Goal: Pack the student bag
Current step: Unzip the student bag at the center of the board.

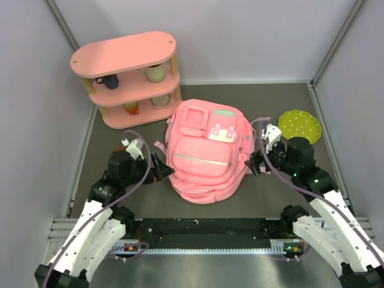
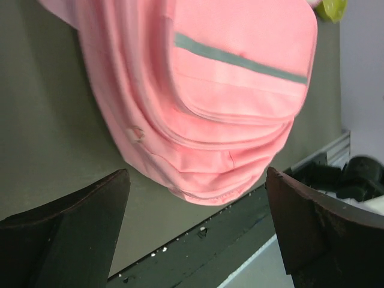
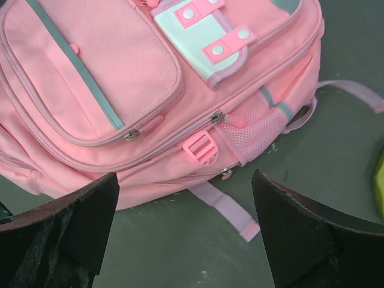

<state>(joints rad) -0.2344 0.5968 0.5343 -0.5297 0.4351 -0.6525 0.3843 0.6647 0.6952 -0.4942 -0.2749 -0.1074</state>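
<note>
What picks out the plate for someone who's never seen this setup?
Find the big pink student bag in the middle. Look right of its far end, toward the right wall: a round plate lies flat there. It is the only lime-green thing in view, with pale dots; its neighbours are pink or black.

The dark grey table [image 1: 270, 201] is being enclosed on three sides by plain pale wall panels [image 1: 240, 36], joined at the far corners by slanting metal posts [image 1: 63, 24], and is being lit evenly by soft light. At the far left a pink oval three-tier shelf [image 1: 123, 54] is being carried by the table, with cups [image 1: 157, 72] being held on its lower tiers. A green dotted plate [image 1: 299, 125] is being borne near the right wall.
</note>
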